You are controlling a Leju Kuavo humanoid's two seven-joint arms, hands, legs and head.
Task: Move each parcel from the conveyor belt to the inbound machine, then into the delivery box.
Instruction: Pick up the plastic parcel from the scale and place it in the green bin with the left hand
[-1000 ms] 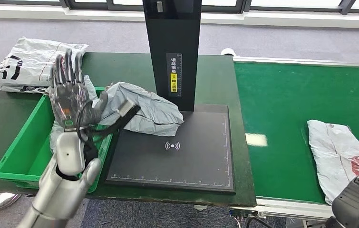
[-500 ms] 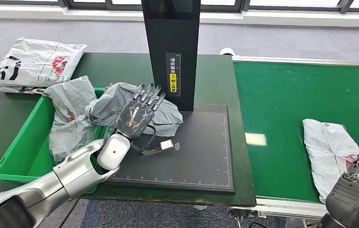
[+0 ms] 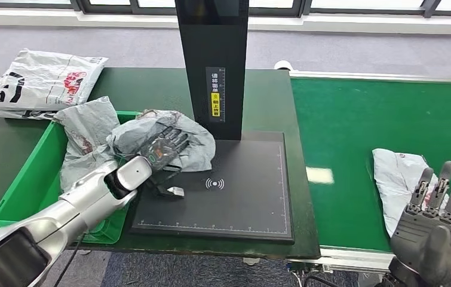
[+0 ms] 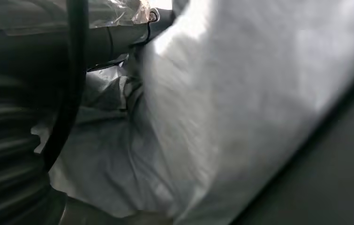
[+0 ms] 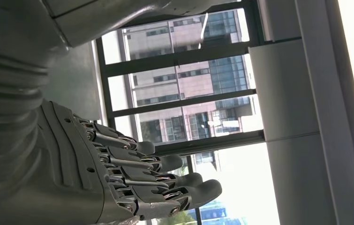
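Observation:
A crumpled grey parcel (image 3: 190, 136) lies across the far left corner of the black scanner plate (image 3: 235, 206) and the rim of the green bin (image 3: 28, 185). My left hand (image 3: 162, 149) rests on top of it, fingers stretched out flat over the plastic. In the left wrist view the same grey parcel (image 4: 240, 93) is pressed close to the camera. A white parcel (image 3: 397, 174) lies on the green conveyor belt (image 3: 360, 119). My right hand (image 3: 441, 236) is raised just in front of that parcel, fingers apart and holding nothing; the right wrist view shows this hand (image 5: 132, 187) against windows.
The scanner's black post (image 3: 212, 54) stands right behind the plate. A second grey parcel (image 3: 85, 140) hangs over the bin's far edge. A white printed parcel (image 3: 37, 78) lies on the dark table's far left corner.
My left hand came down from a raised position onto the grey parcel, which has slid left toward the bin. My right hand has moved further into view with its fingers spread.

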